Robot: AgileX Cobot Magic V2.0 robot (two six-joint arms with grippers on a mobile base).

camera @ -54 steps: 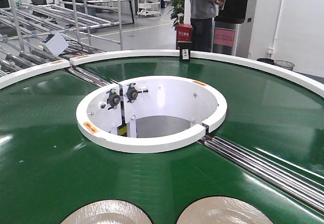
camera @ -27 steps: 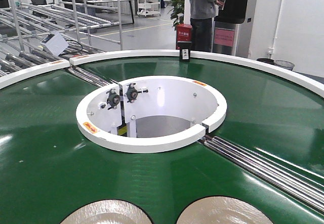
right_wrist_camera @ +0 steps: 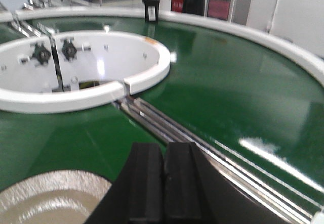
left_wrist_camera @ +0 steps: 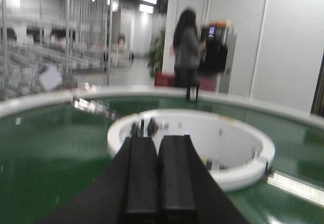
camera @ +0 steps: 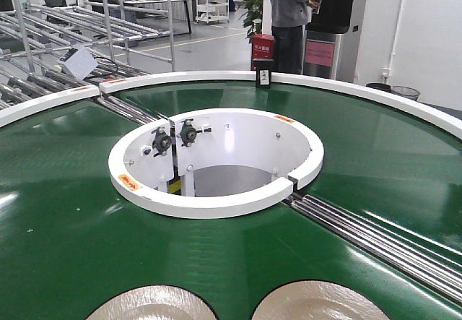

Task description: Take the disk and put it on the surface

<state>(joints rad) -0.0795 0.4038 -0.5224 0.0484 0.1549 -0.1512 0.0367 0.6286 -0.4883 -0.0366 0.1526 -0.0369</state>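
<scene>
Two pale grey metal disks lie flat on the green conveyor belt (camera: 65, 233) at the bottom edge of the front view: a left disk (camera: 151, 305) and a right disk (camera: 321, 302), both cut off by the frame. In the right wrist view one disk (right_wrist_camera: 48, 198) lies low left of my right gripper (right_wrist_camera: 163, 148), which is shut and empty above the belt. My left gripper (left_wrist_camera: 157, 140) is shut with nothing in it, held above the belt and facing the white ring. The dark steel tabletop is out of view.
A white ring (camera: 216, 203) rims the round opening in the belt's middle. Steel rollers (camera: 375, 240) cross the belt to the right, more at back left. A white outer rim (camera: 346, 89) bounds the belt. A person (camera: 289, 16) stands behind it, racks at far left.
</scene>
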